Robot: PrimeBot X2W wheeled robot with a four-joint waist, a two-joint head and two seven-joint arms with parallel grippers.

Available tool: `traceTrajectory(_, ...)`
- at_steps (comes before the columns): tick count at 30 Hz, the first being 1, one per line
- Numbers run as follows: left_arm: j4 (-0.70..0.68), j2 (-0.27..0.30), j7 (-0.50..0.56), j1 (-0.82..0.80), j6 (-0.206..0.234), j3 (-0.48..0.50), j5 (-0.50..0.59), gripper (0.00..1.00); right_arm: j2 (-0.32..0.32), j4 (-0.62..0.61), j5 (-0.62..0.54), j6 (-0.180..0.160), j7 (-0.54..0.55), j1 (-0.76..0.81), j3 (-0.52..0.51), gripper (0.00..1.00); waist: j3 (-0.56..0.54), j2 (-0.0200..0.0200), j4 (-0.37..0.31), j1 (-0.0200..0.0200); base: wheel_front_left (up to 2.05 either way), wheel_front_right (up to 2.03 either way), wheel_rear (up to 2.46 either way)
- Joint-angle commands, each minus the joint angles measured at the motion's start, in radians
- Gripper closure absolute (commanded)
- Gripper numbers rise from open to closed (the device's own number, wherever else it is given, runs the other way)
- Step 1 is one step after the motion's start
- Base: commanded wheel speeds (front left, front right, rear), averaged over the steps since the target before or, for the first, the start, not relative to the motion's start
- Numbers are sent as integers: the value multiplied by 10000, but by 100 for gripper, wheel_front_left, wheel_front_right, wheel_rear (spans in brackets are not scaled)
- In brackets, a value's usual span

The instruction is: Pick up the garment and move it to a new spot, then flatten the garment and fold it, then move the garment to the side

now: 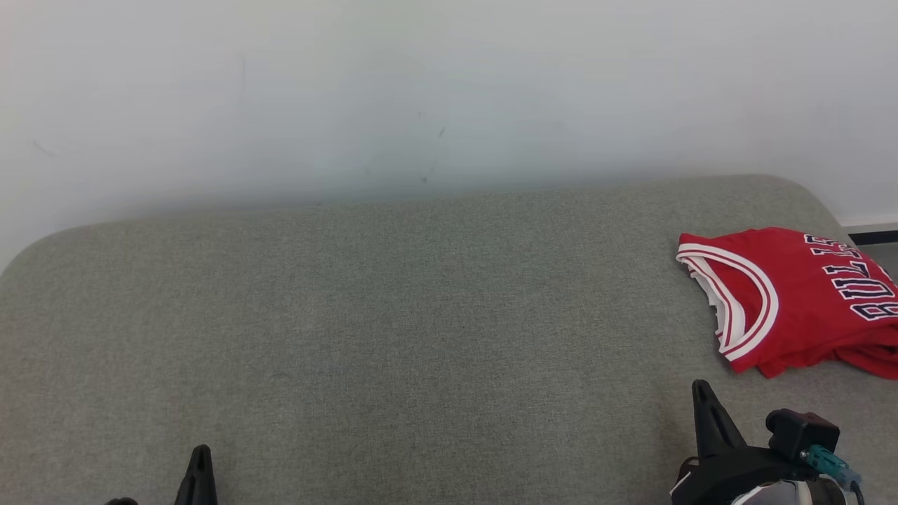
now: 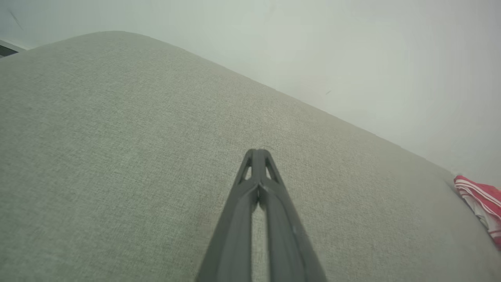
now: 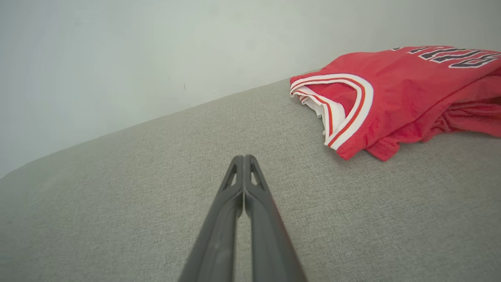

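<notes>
A wide bench (image 1: 393,315) upholstered in grey-green woven fabric spans the room, its far corners rounded. Behind its far edge rises a plain pale wall (image 1: 421,91), marked near the middle by a few faint dark scuffs (image 1: 440,132). Past the bench's far right corner, a dark skirting strip (image 1: 872,237) runs along the foot of the wall. The light is soft and even, with a dim shadow band low on the wall just above the bench's far edge.
</notes>
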Motion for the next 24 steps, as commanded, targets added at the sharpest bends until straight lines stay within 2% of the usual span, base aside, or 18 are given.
traceTrajectory(1, -207, 44, 80, -287, -57, 18, -370, 100, -17, -250, 419, -3, 48, -121, -45, 100, 5, 0, 4, 0, 0, 0, 0)
traceTrajectory(24, -411, 68, 982, -568, -190, 40, -3841, 100, -7, -1012, 4285, -7, 824, 90, -247, 100, 109, 0, 73, 0, 0, 0, 0)
